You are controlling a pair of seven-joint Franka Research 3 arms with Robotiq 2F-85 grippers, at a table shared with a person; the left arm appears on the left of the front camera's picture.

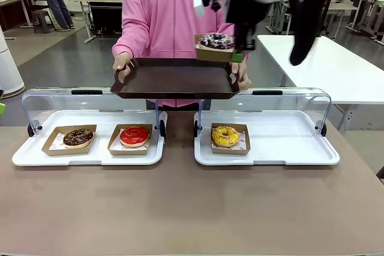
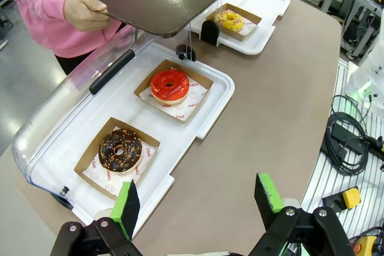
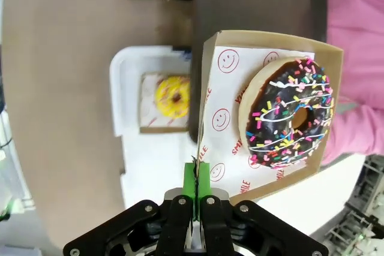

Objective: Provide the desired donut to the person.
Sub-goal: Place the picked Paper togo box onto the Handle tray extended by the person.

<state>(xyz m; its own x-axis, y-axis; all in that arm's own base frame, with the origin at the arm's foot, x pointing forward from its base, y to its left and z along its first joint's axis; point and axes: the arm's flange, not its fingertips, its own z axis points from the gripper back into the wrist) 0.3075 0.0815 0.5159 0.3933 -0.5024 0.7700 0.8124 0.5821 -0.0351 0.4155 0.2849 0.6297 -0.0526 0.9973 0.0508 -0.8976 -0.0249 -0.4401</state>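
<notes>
Right wrist view, chocolate donut (image 3: 271,105), rainbow sprinkles, cardboard box (image 3: 267,38)

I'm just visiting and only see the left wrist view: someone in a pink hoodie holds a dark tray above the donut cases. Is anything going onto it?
Observer: Yes. The right end effector is shut on the edge of a brown cardboard box carrying a chocolate-glazed donut with rainbow sprinkles.
Visitor: Has it landed?
Observer: The front view puts the box at the dark brown plastic tray's far right corner; contact cannot be told.
Visitor: How is the tray held?
Observer: One hand grips one short end, the other hand the opposite end.
</notes>
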